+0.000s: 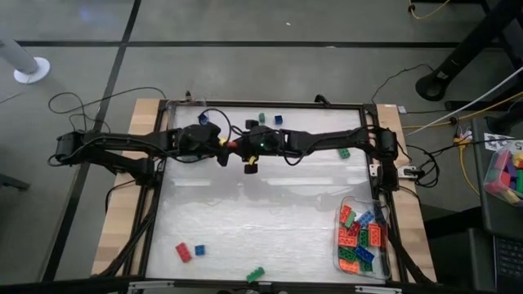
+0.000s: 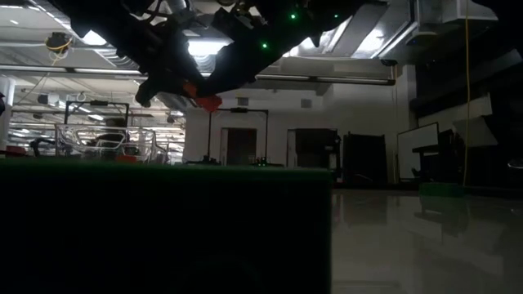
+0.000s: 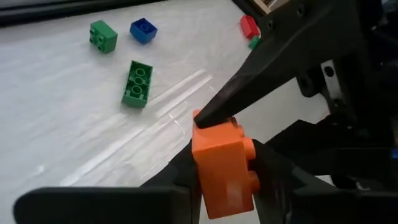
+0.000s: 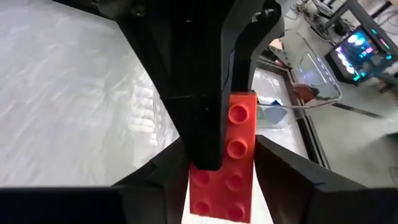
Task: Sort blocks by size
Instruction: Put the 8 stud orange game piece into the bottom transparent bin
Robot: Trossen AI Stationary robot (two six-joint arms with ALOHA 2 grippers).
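Note:
An orange-red studded brick (image 3: pixel 222 167) is held in the air over the far middle of the table, between both grippers. It also shows in the right wrist view (image 4: pixel 231 162) and the low view (image 2: pixel 206 101). My left gripper (image 1: pixel 224 152) and my right gripper (image 1: pixel 245 157) meet there, each shut on this brick. Loose bricks lie on the table: a green one (image 1: pixel 261 118) and a blue one (image 1: pixel 278 120) at the far edge, a green one (image 1: pixel 345 153) at the right, and a red one (image 1: pixel 184 251), a blue one (image 1: pixel 199 250) and a green one (image 1: pixel 256 274) near the front. My left gripper pinches the brick between its two fingers, one on the studded face (image 4: pixel 214 134) and one on the underside. The fingers come slanting down from the table's left. The brick is clear of the table. My right gripper pinches the brick's two long sides (image 4: pixel 252 149) between its two fingers. It comes slanting down from the table's right. One fingertip (image 3: pixel 208 117) sits on the brick's upper edge.
A clear tray (image 1: pixel 351 204) holding several red, orange, green and blue bricks stands at the near right. A bin of coloured blocks (image 1: pixel 505 173) sits off the table's right side. The table's middle is bare.

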